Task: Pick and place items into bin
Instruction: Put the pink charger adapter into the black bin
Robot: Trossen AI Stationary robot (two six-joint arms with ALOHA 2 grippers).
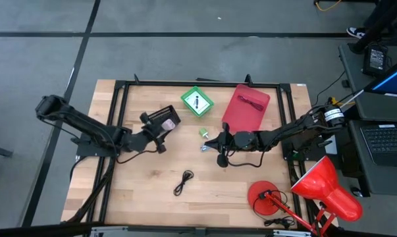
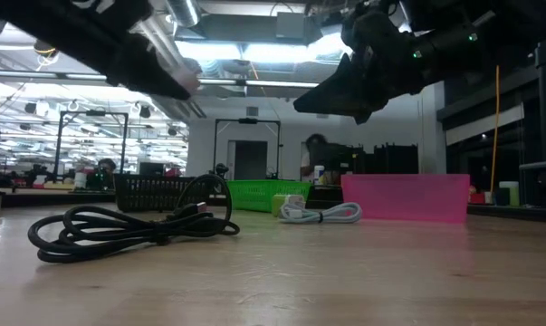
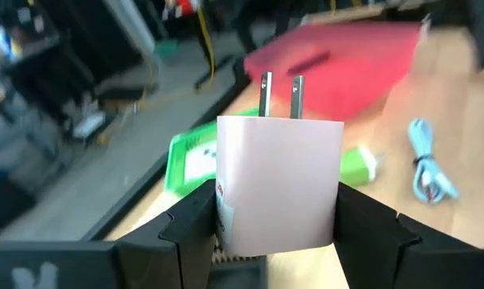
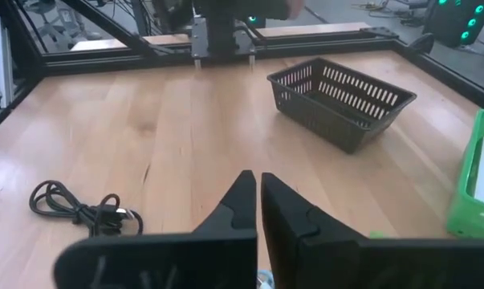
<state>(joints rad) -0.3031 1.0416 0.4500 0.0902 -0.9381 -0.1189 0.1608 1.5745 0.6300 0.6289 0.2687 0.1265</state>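
Observation:
My left gripper (image 3: pixel 278 217) is shut on a pale pinkish wall charger (image 3: pixel 278 181) and hovers beside the black mesh basket (image 1: pixel 160 117), left of the table's middle. My right gripper (image 4: pixel 254 181) is shut and empty. It hangs above the table's middle (image 1: pixel 218 141), over a light blue cable (image 1: pixel 205 148). A black cable (image 1: pixel 183 181) lies coiled on the wood toward the near edge. A green piece (image 1: pixel 203 132) lies by the blue cable. A white card sits in the green bin (image 1: pixel 197 101). A red cable lies in the red bin (image 1: pixel 245 107). My left gripper pinches the charger's body (image 3: pixel 225 201) between its two fingers, one on each side face. The two metal prongs (image 3: pixel 280 95) point away from the wrist. The charger is lifted clear of the table.
A red desk lamp (image 1: pixel 326 187) with its round base (image 1: pixel 264 196) stands at the near right corner. A black metal frame (image 1: pixel 119 89) runs around the table. Bare wood lies between the black cable and the basket (image 4: pixel 342 96).

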